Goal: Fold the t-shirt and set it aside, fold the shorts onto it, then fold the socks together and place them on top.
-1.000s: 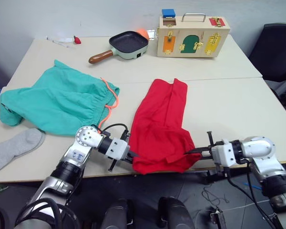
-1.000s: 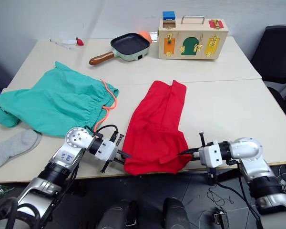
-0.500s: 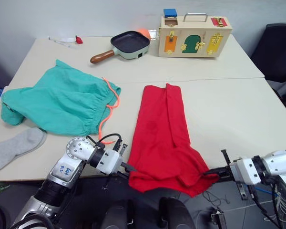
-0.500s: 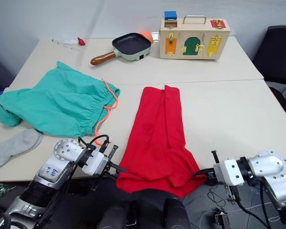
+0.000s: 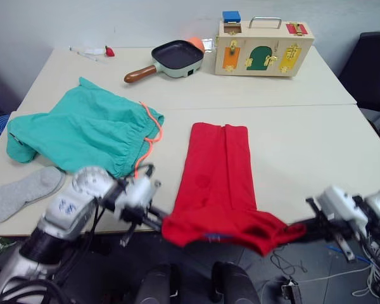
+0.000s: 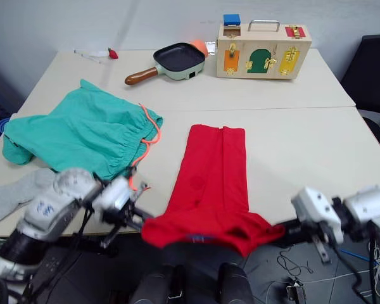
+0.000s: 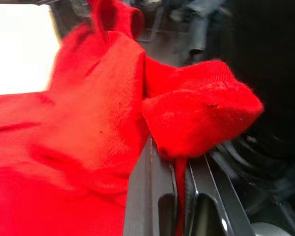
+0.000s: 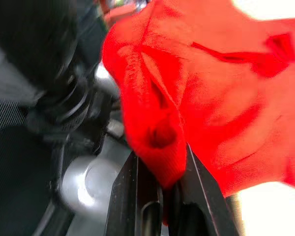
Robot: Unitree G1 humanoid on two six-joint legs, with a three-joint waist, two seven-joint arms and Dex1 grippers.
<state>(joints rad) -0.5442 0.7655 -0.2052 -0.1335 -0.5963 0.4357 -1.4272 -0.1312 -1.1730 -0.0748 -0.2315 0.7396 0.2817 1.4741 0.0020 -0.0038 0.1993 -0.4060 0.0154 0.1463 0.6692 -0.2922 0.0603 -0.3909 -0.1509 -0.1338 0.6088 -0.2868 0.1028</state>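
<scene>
Even bright room light; arms motion-blurred; wrist views soft (white glare patches).

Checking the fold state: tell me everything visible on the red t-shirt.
The t-shirt is plain bright red, soft cotton-looking fabric, folded lengthwise into a long narrow strip on the table. Its far end lies flat; its near end hangs past the table's front edge, stretched between both grippers. The left gripper is shut on one bunched corner, the right gripper on the other. A small dark mark shows mid-strip. It lies apart from the shorts.
</scene>
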